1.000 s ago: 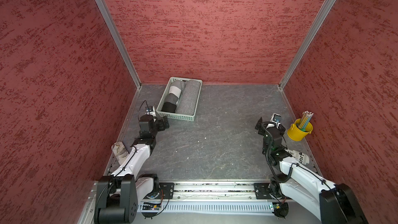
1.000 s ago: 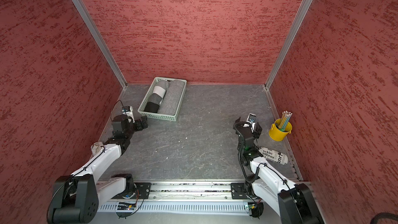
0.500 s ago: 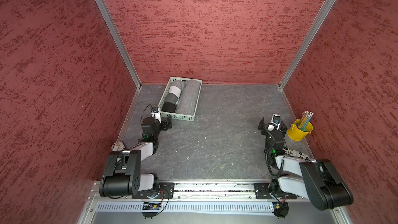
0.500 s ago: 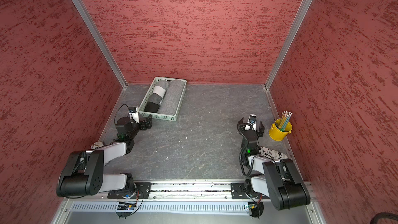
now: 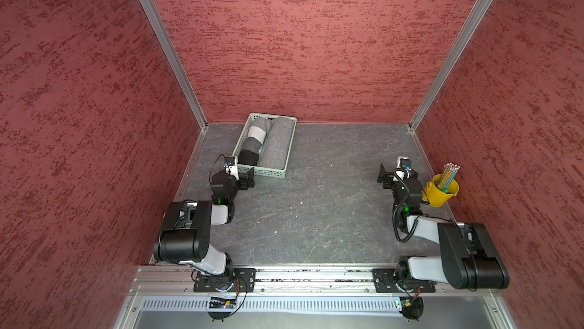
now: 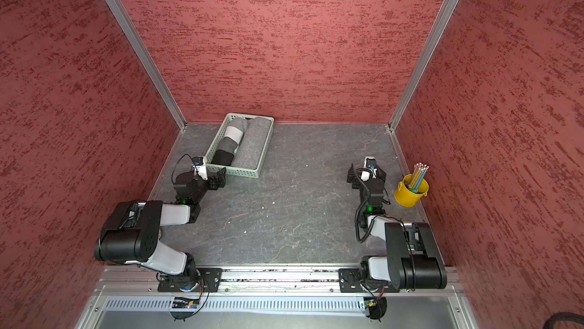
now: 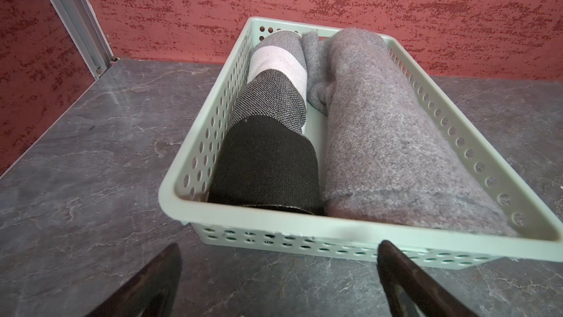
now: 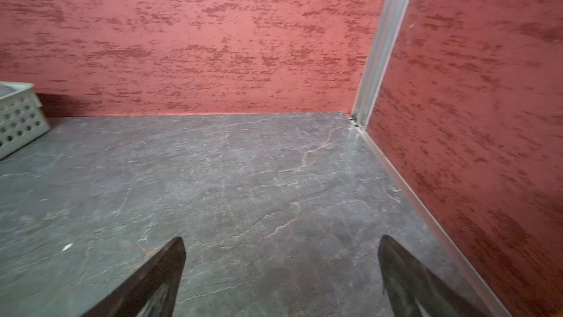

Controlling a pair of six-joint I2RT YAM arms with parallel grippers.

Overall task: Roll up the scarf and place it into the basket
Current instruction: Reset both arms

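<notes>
Lengthwise in pale mint perforated plastic basket (image 7: 335,230): rolled black-grey-white striped scarf (image 7: 274,99), black end toward left gripper (image 7: 279,244) — spread wide, empty, like right gripper (image 8: 281,238) — grey veined tabletop (image 8: 243,178), red textured walls (image 8: 182,26).

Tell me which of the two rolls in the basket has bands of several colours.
The banded roll: black, grey and white bands; the other roll is plain grey.

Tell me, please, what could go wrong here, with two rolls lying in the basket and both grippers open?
1. The open left gripper sits just before the near end wall of the basket; a forward move might shove the basket.
2. The right arm stands close beside the yellow bucket of pencils; a swing that way could tip it.
3. The striped roll shows a free edge on its black outer layer, so it may loosen.
</notes>
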